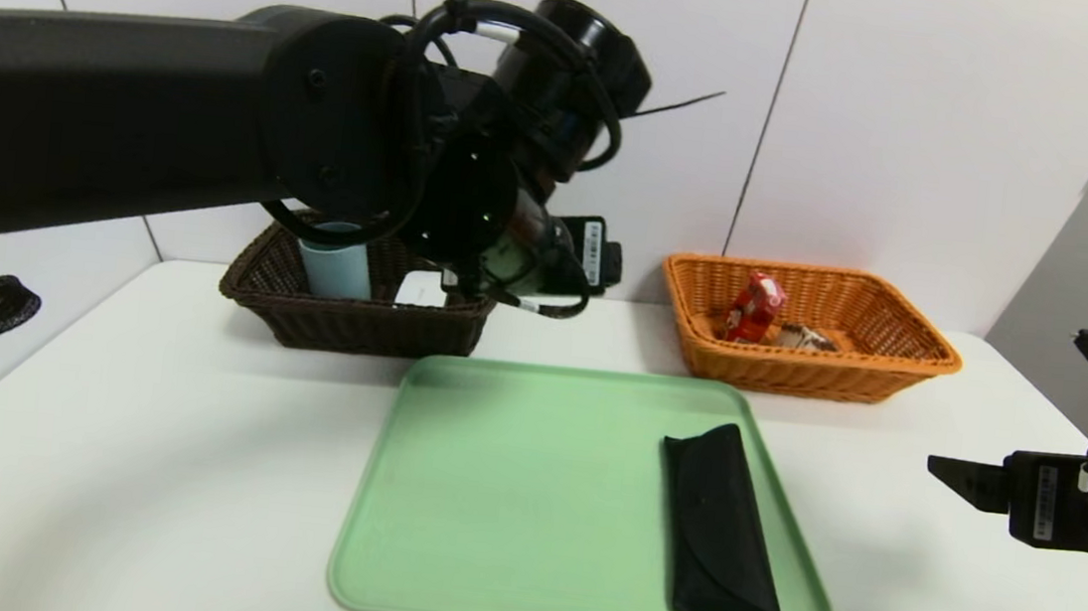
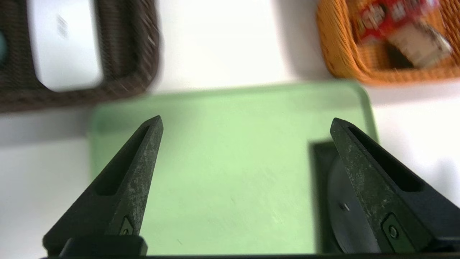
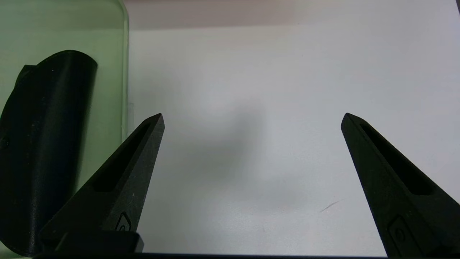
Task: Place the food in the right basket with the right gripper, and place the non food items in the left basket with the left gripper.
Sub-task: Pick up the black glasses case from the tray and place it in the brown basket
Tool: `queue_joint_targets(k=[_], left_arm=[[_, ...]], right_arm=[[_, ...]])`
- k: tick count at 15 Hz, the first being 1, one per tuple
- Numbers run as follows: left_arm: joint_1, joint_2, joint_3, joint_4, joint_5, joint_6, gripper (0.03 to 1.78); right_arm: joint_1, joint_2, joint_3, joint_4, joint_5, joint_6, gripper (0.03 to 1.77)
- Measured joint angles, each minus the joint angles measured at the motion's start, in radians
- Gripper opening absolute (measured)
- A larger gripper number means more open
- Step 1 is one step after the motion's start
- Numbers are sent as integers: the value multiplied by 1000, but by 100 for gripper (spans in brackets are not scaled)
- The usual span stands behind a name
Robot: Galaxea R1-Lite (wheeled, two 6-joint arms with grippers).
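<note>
Below the open left gripper (image 2: 246, 124), black pouch (image 2: 325, 194).

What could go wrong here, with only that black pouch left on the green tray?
Two risks, I think. The black pouch is flat and soft, lying near the green tray's right rim, so the open left gripper might pinch poorly or drag the tray. Also, the dark brown basket already holds the teal cup and white case, so the long pouch may land across its rim. The right gripper waits open beside the tray.
</note>
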Motion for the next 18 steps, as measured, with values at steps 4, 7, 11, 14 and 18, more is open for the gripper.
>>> queue_joint_targets(k=[4, 7, 11, 14, 18], left_arm=[[-140, 27, 0, 81, 6, -150, 167], [-198, 63, 0, 83, 44, -164, 167], [-238, 104, -1, 34, 46, -200, 169], [-251, 132, -2, -7, 44, -210, 169], [-276, 175, -2, -44, 41, -220, 169]], right_arm=[[0, 9, 11, -1, 1, 24, 170], [0, 14, 21, -1, 1, 37, 170], [0, 19, 50, -2, 2, 55, 170], [-2, 22, 61, -3, 2, 57, 170], [-10, 24, 67, -4, 1, 58, 170]])
